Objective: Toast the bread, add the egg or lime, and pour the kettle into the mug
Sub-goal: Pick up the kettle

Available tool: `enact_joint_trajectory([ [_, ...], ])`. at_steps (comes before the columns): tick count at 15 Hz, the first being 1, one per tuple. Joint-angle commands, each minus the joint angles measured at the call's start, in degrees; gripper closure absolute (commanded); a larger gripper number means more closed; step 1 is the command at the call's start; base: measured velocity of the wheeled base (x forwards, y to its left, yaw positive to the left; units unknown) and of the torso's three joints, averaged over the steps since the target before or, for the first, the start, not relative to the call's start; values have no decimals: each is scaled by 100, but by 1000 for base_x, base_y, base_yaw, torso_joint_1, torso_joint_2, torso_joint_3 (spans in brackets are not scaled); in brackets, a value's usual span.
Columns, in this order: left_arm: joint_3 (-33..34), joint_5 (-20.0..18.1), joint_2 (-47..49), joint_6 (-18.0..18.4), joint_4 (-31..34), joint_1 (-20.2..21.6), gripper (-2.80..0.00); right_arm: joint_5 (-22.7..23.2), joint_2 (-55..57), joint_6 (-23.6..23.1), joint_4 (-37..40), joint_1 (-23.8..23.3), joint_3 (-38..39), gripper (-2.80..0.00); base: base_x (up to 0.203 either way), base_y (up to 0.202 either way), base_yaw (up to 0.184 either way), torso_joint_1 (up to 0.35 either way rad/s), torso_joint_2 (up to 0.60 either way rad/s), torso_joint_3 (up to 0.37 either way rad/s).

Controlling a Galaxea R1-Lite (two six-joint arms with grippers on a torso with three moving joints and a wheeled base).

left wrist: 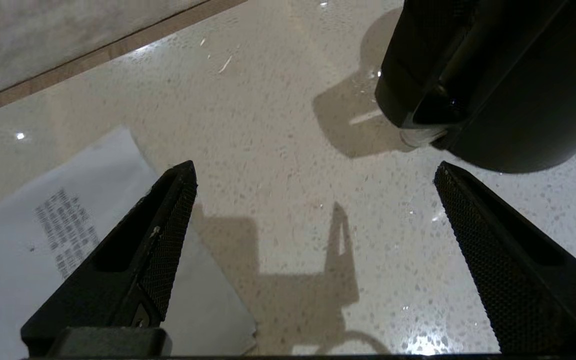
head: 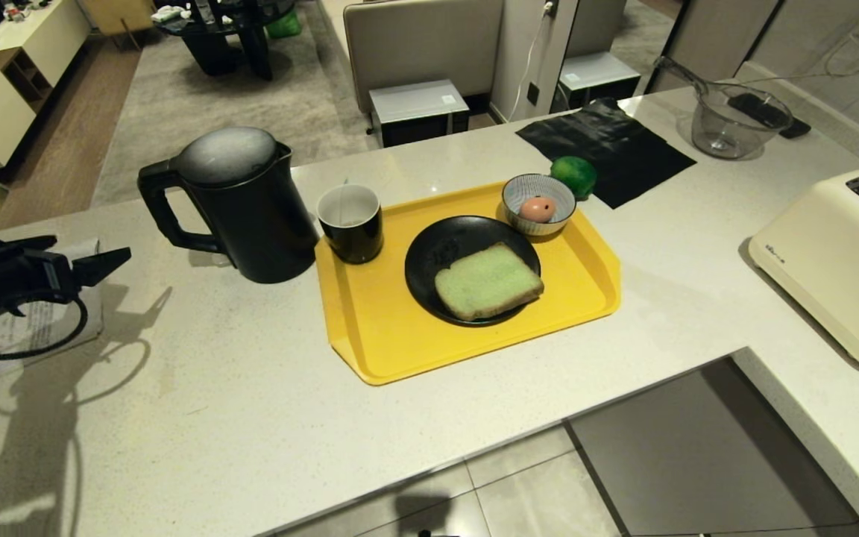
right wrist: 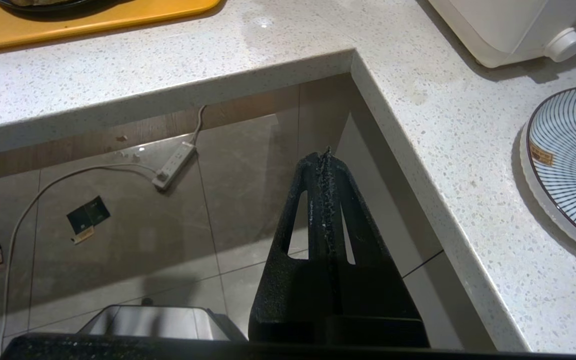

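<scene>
Kettle (head: 239, 205), tall matte black with a domed lid and loop handle, stands on the speckled stone counter (head: 213, 388) just left of the yellow tray (head: 385, 335). Left gripper (left wrist: 313, 255) hovers beside its handle, jaws spread wide, grasping nothing. A crooked approach could nudge it into the glossy mug (head: 351, 222). Right gripper (right wrist: 325, 165) hangs clenched off the counter's edge.

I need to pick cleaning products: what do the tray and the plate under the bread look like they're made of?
The tray looks like moulded plastic: uniform yellow, rounded raised rim, dull sheen. The plate under the bread seems glazed ceramic, black with a soft gloss, though melamine can't be ruled out.
</scene>
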Motion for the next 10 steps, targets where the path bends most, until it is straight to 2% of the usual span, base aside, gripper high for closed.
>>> enact_joint_trajectory([
  [1, -89, -38, 197, -3, -88, -175, -280, -3, 9, 0, -6, 2, 114, 0, 0, 0, 0, 0, 0, 0],
  [5, -106, -38, 140, -34, -89, -537, -280, -3, 9, 0, -6, 2, 114, 0, 0, 0, 0, 0, 0, 0],
  [10, -317, -12, 255, 5, -241, -578, -280, -3, 9, 0, -6, 2, 114, 0, 0, 0, 0, 0, 0, 0],
])
